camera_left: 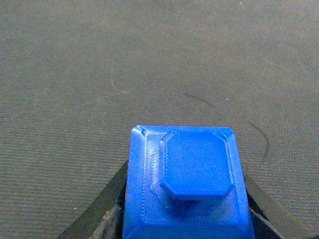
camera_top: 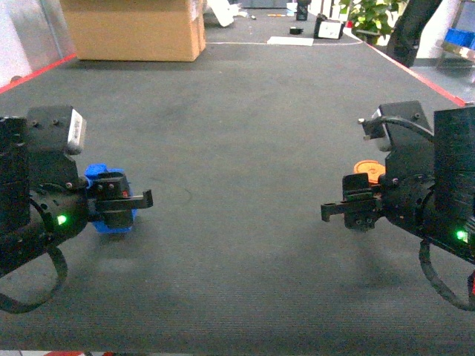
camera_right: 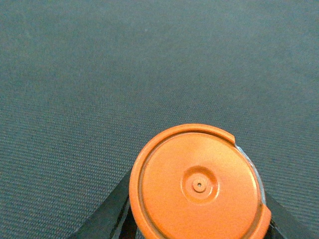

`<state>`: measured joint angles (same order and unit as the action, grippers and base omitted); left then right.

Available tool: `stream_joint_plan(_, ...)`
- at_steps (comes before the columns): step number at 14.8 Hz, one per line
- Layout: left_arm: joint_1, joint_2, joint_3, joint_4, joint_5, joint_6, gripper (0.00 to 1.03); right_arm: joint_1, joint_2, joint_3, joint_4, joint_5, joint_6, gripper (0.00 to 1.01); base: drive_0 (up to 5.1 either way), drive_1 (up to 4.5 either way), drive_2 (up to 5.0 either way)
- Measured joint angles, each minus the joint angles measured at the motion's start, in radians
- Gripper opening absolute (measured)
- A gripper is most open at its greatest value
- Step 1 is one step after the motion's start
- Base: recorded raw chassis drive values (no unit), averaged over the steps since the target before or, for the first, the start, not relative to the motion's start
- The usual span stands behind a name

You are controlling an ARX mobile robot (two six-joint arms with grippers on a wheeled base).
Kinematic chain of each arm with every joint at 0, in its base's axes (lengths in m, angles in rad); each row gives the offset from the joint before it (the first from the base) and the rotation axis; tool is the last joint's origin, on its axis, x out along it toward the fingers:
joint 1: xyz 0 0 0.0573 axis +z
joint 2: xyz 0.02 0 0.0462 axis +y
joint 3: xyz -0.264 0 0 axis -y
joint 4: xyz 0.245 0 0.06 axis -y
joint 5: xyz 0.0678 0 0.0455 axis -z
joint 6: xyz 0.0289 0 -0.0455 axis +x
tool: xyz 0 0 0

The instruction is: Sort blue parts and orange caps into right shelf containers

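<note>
On the left of the head view, the left gripper hangs low over the dark mat with the blue part between its fingers; in the left wrist view that blue part fills the bottom centre, a square block with a raised octagonal boss, and the black fingers press against both its flanks, so the jaws are pinched on it. The hold looks to sit low on the block's sloped sides, and I judge that a quick swing of the arm could let it tilt or slide out. Across the bare middle of the mat, the right gripper mirrors this pose, with the orange cap peeking out just behind it; the right wrist view shows the orange cap lying flat between the dark fingers, which close in on its rim from either side. A thin round rim gives little purchase, so I judge that the cap could pivot or squirt free during travel. No blue crate shows in any view, so both pieces are yet to be carried; a drop en route is the main risk.
</note>
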<state>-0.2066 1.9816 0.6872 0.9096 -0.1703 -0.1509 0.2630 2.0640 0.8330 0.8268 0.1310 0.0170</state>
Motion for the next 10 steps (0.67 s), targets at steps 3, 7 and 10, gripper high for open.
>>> stream_joint_plan(3, -0.031, -0.242, -0.142, 0.1, -0.084, 0.004, 0.44, 0.021, -0.252, -0.165, 0.166, 0.042, 0.018, 0.45, 0.0, 0.0, 0.0)
stream_joint_plan(7, -0.047, -0.562, -0.268, 0.043, -0.171, 0.07, 0.44, 0.025, -0.582, -0.368, 0.174, 0.074, 0.012, 0.45, 0.0, 0.0, 0.0)
stream_joint_plan(10, -0.055, -0.831, -0.314, -0.076, -0.2, 0.109, 0.44, 0.025, -0.925, -0.458, 0.066, 0.101, -0.002, 0.45, 0.0, 0.0, 0.0)
